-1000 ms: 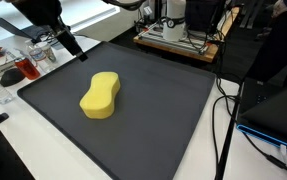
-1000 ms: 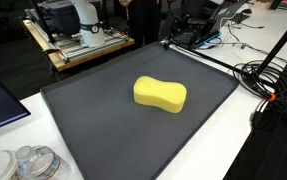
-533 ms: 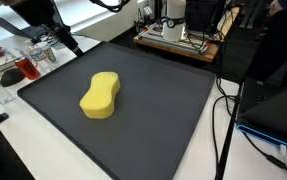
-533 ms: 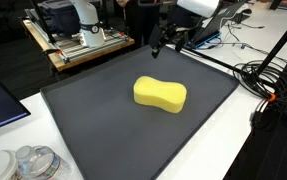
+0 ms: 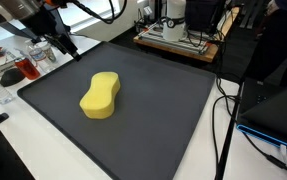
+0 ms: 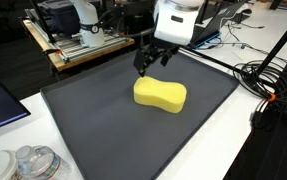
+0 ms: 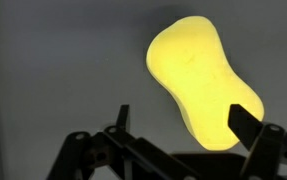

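A yellow peanut-shaped sponge [image 5: 101, 95] [image 6: 160, 94] lies near the middle of a dark grey mat [image 5: 153, 120] [image 6: 103, 130]. My gripper [image 5: 63, 47] [image 6: 153, 63] hangs open in the air above the mat, just beyond one end of the sponge and not touching it. In the wrist view the sponge [image 7: 198, 80] fills the upper right, and its near end shows between my two black fingers [image 7: 245, 122]. My gripper [image 7: 181, 112] has nothing in its grasp.
Clear plastic containers [image 5: 23, 65] [image 6: 33, 162] stand on the white table by one corner of the mat. A wooden cart with equipment [image 5: 178, 35] [image 6: 83, 40] sits behind. Black cables [image 6: 268, 80] [image 5: 223, 110] trail off the mat's side.
The arm has swung in over the mat and come lower, closing on the sponge's end. The fingers stay spread. The sponge has not moved.
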`<state>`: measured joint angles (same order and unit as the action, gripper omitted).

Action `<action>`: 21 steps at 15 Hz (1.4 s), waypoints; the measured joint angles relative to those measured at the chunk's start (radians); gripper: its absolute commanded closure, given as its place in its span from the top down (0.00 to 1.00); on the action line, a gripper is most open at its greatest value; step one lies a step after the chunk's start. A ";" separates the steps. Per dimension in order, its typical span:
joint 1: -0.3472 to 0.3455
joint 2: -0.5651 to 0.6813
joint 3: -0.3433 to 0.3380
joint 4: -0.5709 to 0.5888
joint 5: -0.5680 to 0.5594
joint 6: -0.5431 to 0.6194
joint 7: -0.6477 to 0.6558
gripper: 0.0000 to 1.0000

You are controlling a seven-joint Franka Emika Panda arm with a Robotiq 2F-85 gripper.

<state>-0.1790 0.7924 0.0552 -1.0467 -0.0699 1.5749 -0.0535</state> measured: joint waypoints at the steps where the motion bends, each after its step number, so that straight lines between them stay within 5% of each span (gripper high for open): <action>1: -0.011 -0.018 0.004 -0.043 0.002 0.031 -0.032 1.00; 6: -0.054 -0.114 0.012 -0.250 0.126 0.179 -0.184 1.00; 10: -0.058 -0.150 0.005 -0.313 0.178 0.183 -0.187 1.00; 21: -0.096 -0.115 -0.004 -0.193 0.301 0.154 -0.247 1.00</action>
<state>-0.2749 0.6778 0.0512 -1.2396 0.2315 1.7292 -0.3005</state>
